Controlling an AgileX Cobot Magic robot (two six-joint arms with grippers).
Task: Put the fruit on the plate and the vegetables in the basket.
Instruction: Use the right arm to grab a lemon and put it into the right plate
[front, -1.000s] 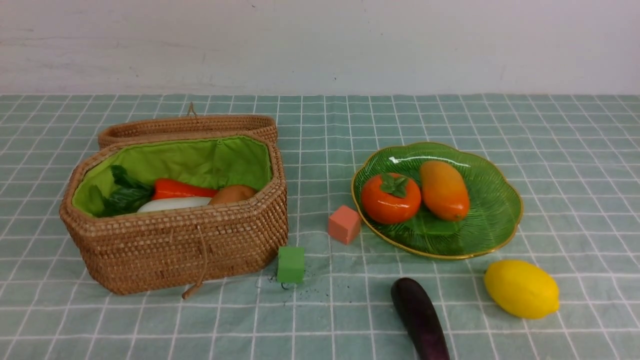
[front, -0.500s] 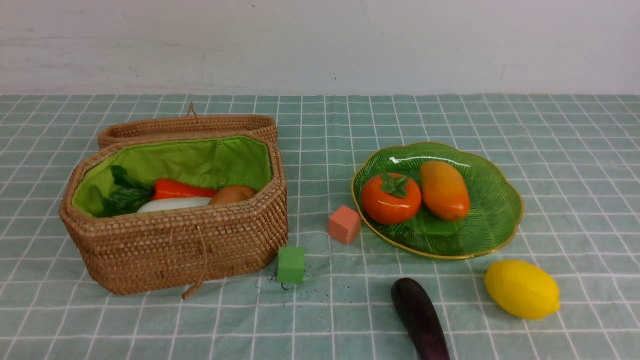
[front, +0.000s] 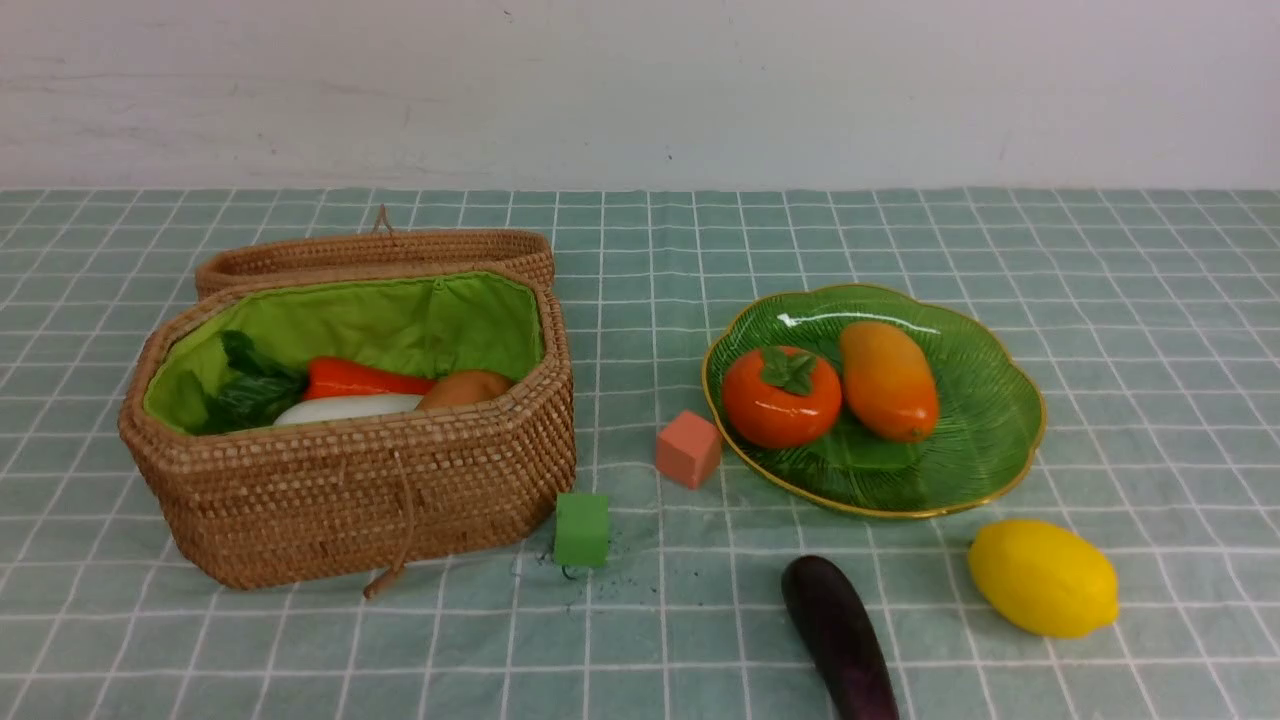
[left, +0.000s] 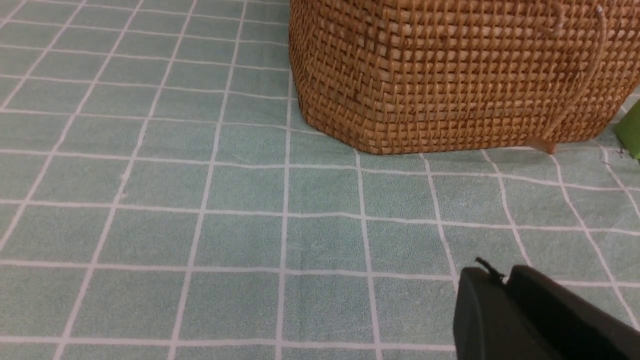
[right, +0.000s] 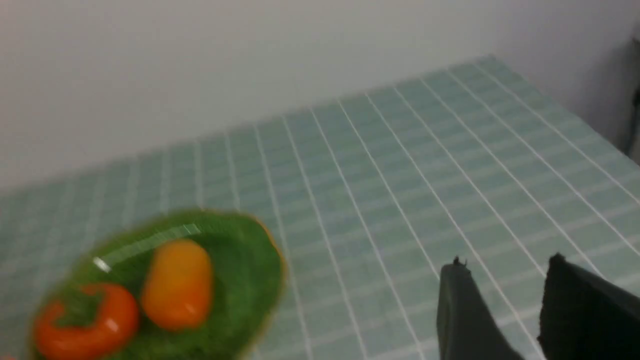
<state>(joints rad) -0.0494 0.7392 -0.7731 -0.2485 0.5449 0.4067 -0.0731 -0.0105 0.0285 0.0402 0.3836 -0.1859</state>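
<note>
The lemon (front: 1043, 577) lies on the desk (front: 1150, 300) at the near right, close to the plate's (front: 990, 440) near edge but apart from it. I judge it a light, hard, glossy shell. It looks slick, and its tapered ends would squirt out of a pinch, so I would take it across its fat middle, square to its length.

The eggplant (front: 838, 636) lies to the lemon's left, its near end running out of the front view. It looks stiff and just as slippery, and I would grip it around mid-length so it does not swing.

The plate looks like glass, so anything should be set down gently. The persimmon (front: 781, 396) and mango (front: 888, 380) fill its left half, and the right half is bare.

The basket (front: 350, 490) stands open at the left with vegetables inside. A pink cube (front: 688, 448) and a green cube (front: 581, 529) sit between it and the plate.

The left jaws are pressed together and empty, low over the desk near the basket. The right jaws stand spread with nothing between them, to the right of the plate.
</note>
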